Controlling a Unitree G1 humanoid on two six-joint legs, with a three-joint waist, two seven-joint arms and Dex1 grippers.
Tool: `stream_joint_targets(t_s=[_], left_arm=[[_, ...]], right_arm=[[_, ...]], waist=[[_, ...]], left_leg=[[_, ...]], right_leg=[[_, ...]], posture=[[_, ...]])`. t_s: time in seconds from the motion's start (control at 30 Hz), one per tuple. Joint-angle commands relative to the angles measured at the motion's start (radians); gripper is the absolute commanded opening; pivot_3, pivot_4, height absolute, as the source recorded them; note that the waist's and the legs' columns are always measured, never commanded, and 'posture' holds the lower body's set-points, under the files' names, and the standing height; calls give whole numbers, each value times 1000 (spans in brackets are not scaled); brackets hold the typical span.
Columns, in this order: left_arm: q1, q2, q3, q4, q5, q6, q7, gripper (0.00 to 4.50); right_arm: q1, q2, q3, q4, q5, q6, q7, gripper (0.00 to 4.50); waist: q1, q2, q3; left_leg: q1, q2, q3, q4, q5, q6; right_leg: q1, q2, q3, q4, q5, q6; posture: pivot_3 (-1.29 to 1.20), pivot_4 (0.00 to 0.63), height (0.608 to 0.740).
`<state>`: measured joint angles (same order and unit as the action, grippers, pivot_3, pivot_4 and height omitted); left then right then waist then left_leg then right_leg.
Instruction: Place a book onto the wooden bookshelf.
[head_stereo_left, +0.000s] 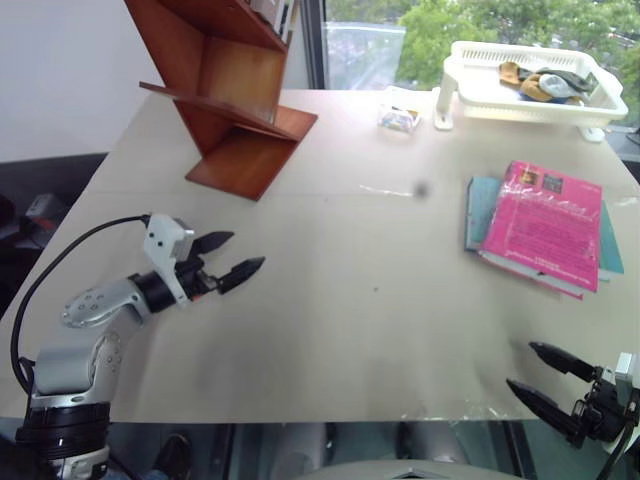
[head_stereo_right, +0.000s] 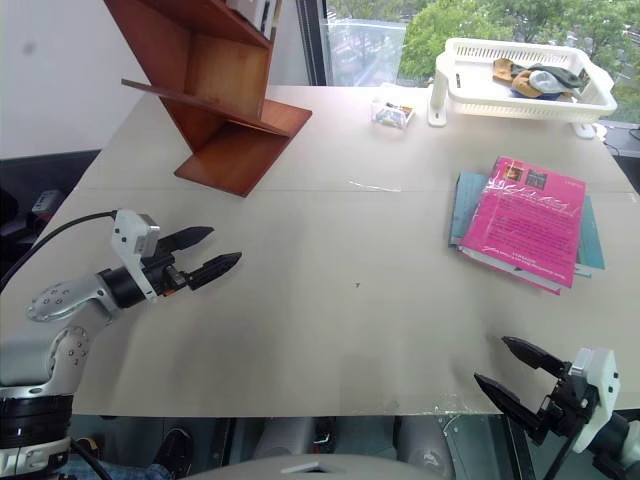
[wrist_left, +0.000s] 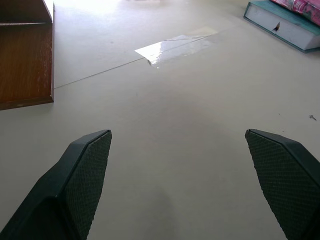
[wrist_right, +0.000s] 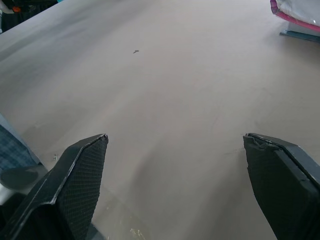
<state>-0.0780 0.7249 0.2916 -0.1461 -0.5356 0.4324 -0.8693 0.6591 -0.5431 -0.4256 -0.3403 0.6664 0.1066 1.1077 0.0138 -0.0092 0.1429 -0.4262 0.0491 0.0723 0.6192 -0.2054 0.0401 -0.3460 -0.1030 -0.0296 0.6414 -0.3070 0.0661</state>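
Observation:
The pink book (head_stereo_left: 545, 225) lies flat on a thinner teal book (head_stereo_left: 478, 210) at the right of the table; its corner also shows as book (wrist_right: 295, 11). The wooden bookshelf (head_stereo_left: 230, 90) stands at the far left, its slanted boards resting on the tabletop. My left gripper (head_stereo_left: 226, 258) hovers open over the table's left side, well short of the shelf and pointing toward the middle. Down at the near right edge, my right gripper (head_stereo_right: 515, 368) is open with nothing between its fingers, a good way in front of the books.
A white plastic basket tray (head_stereo_left: 470, 85) with cloth items sits at the far right. A small clear packet (head_stereo_left: 398, 118) lies beside it. A strip of clear tape (wrist_left: 175, 45) lies on the table seam. Dark objects sit on the floor beyond the table's left edge.

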Motion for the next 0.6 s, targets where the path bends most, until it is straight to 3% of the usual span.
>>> stream_joint_targets(t_s=[0.03,0.6], left_arm=[[-38,-3,-8,11,-13,0,-14,4500],[-71,-33,-31,57,21,-11,15,4500]], right_arm=[[-19,4,-9,-10,-10,-26,-9,4435],[-88,0,-23,43,-41,-4,-87,4435]], waist=[[0,0,0],[0,0,0]], left_leg=[[0,0,0,0,0,0],[0,-1,0,3,0,0]], right_leg=[[0,0,0,0,0,0],[1,4,0,2,1,1]], posture=[[0,150,740],[0,150,740]])
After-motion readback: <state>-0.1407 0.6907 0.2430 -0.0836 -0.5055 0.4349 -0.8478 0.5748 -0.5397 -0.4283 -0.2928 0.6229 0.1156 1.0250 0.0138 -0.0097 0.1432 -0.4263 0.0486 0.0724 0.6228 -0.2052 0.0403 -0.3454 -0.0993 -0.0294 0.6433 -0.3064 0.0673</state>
